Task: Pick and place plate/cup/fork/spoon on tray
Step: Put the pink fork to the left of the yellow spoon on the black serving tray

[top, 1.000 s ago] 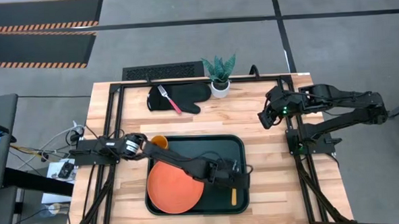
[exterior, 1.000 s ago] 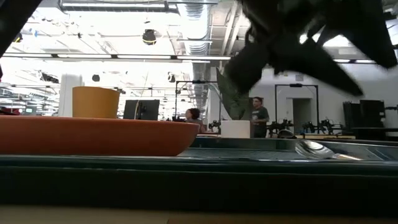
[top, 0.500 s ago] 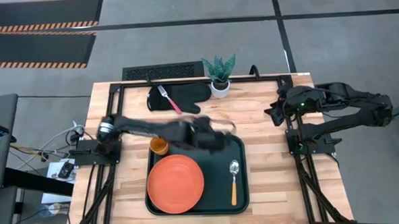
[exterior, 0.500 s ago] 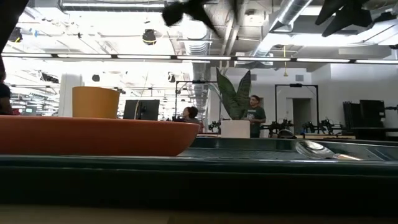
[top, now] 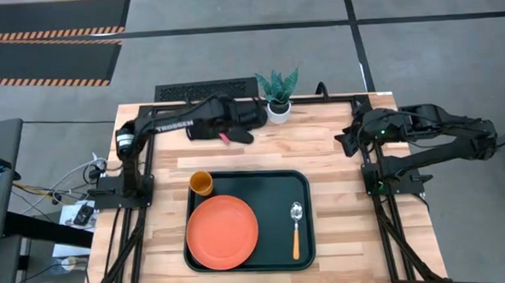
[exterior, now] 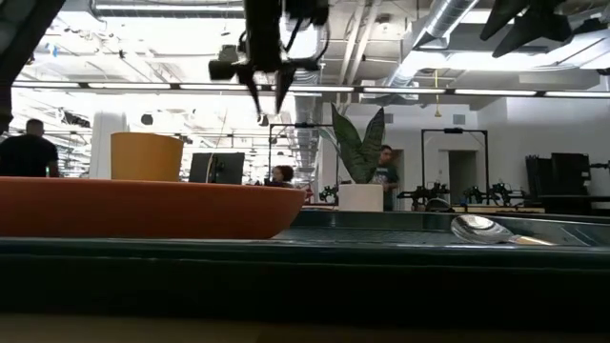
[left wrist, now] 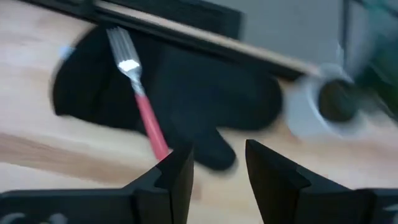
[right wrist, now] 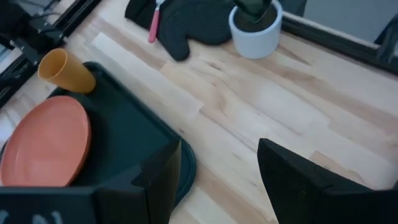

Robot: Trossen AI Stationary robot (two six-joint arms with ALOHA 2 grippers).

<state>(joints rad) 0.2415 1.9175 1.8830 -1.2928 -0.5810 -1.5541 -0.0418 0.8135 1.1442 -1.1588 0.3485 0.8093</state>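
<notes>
The left gripper point(left wrist: 214, 168) hangs with fingers apart above the black oven mitt point(top: 235, 123), where the fork point(left wrist: 138, 99) lies. On the tray point(top: 272, 188) are the plate point(top: 222, 231), cup point(top: 201, 182) and spoon point(top: 295, 227). The right gripper point(right wrist: 217, 168), also spread, waits at the table's right edge.

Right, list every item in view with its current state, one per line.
plate: flat in the tray's left half.
cup: upright at the tray's far left corner.
spoon: lying in the tray's right half.
fork: lying on the oven mitt, outside the tray.
tray: holds plate, cup, spoon.
potted plant: upright beside the mitt.
left gripper: open, above the fork.
right gripper: open, empty, waiting at the table's right.
</notes>
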